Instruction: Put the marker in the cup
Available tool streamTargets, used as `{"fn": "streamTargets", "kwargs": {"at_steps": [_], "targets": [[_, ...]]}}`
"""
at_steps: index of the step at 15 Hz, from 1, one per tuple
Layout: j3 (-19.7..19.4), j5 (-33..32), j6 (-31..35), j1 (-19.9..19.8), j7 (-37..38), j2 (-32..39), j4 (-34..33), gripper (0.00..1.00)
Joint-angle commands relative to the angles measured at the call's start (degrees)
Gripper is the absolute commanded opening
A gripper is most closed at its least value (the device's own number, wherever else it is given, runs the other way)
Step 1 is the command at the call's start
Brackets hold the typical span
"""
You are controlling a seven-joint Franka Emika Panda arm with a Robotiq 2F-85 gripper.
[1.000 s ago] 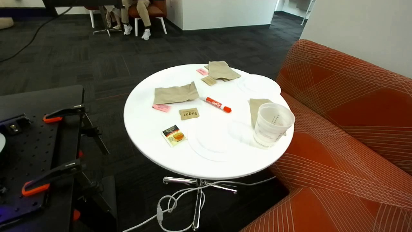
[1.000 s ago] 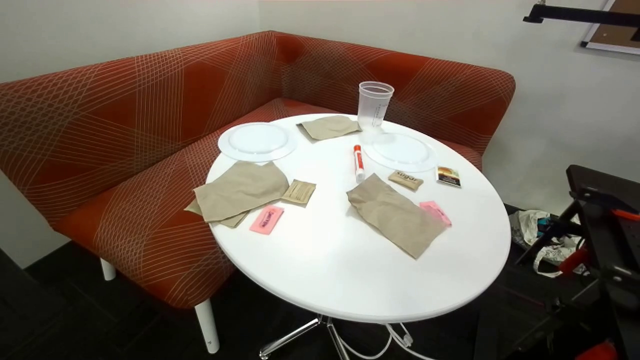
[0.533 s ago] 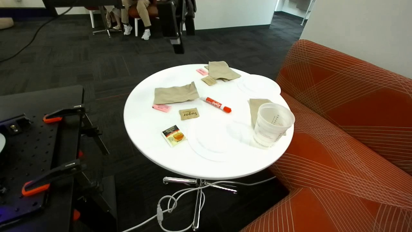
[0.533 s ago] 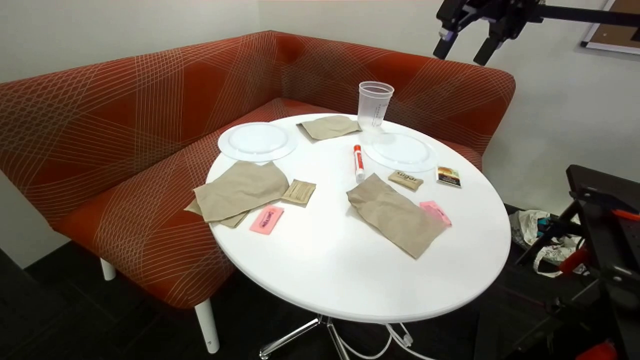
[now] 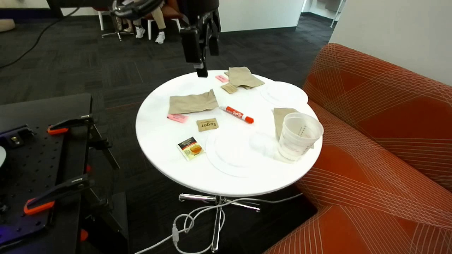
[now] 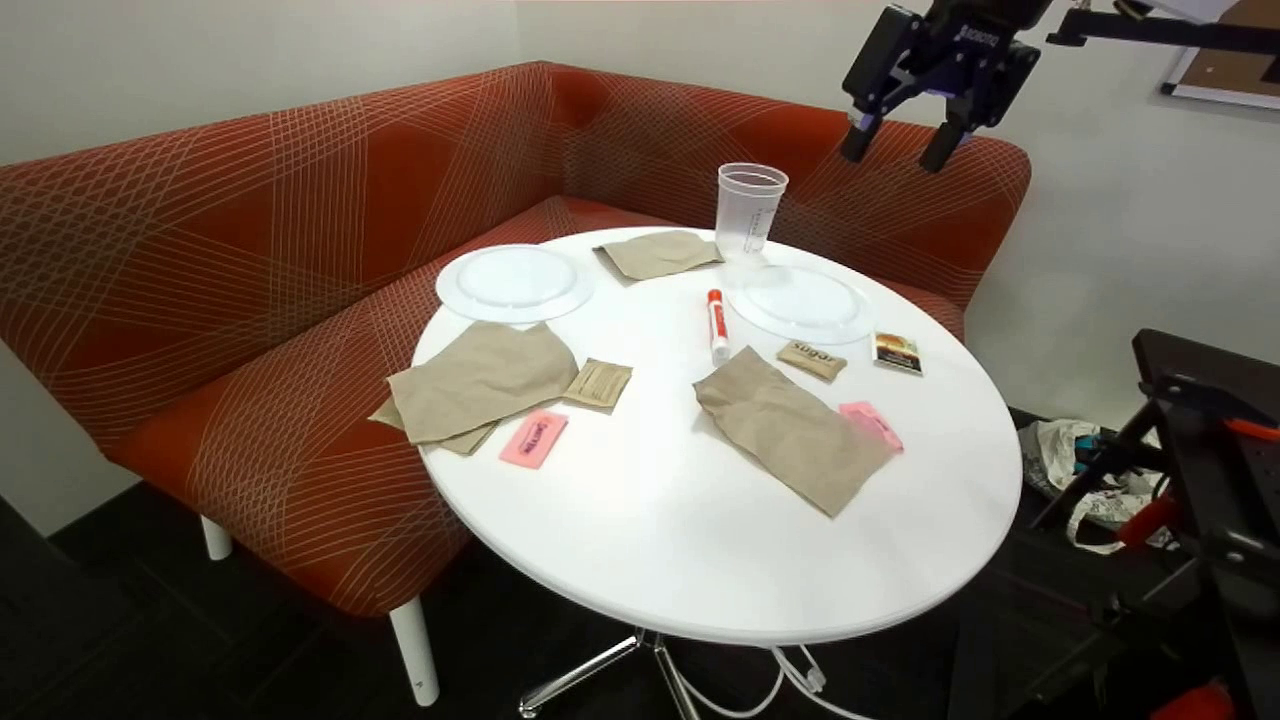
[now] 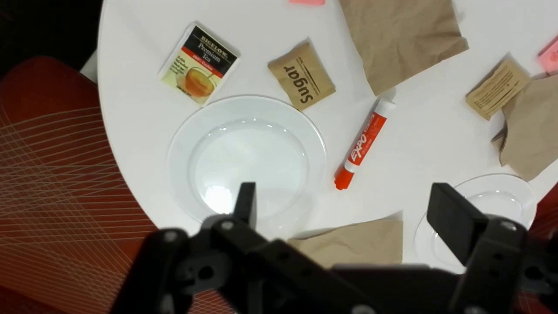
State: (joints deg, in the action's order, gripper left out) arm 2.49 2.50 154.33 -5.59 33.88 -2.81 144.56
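Note:
The red marker (image 5: 240, 114) with a white end lies flat on the white round table (image 5: 159, 141). It also shows in both exterior views (image 6: 718, 322) and in the wrist view (image 7: 365, 140). The off-white translucent cup (image 5: 300, 139) stands upright at the table's edge, beside a plate and a napkin; it also shows in an exterior view (image 6: 745, 212). The cup is not visible in the wrist view. My gripper (image 6: 897, 152) is open and empty, high above the table. In the wrist view the marker's red cap lies between the lines of the fingertips (image 7: 342, 207), well below them.
Two clear-white plates (image 6: 515, 283) (image 6: 800, 300) lie on the table. Brown napkins (image 6: 795, 435) lie around the marker, with a sugar packet (image 7: 301, 75), a tea packet (image 7: 199, 64) and pink packets (image 6: 534, 439). A red bench (image 6: 300, 400) borders the table.
The gripper has come into both exterior views from the top and moved down, fingers apart. The marker, cup and table items have not moved.

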Motion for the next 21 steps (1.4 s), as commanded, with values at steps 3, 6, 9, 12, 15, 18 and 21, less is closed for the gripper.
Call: {"fn": "streamTargets", "kwargs": {"at_steps": [3,6,9,12,15,18,21], "targets": [[-1.1,-0.3,1.1,1.1,1.7,2.1,-0.9,1.0],[-1.2,-0.4,2.2,1.5,4.3,6.1,-2.5,1.0],[-2.0,-0.3,3.9,2.9,8.4,11.4,-5.2,1.0],[-4.0,-0.9,6.2,5.5,13.1,17.1,-8.9,1.0],[-6.6,0.1,6.4,8.6,16.8,22.7,-13.8,1.0],[-9.0,0.6,5.4,11.5,20.7,28.1,-19.0,1.0],[-10.7,0.8,3.0,13.3,23.2,32.8,-24.1,1.0]]}}
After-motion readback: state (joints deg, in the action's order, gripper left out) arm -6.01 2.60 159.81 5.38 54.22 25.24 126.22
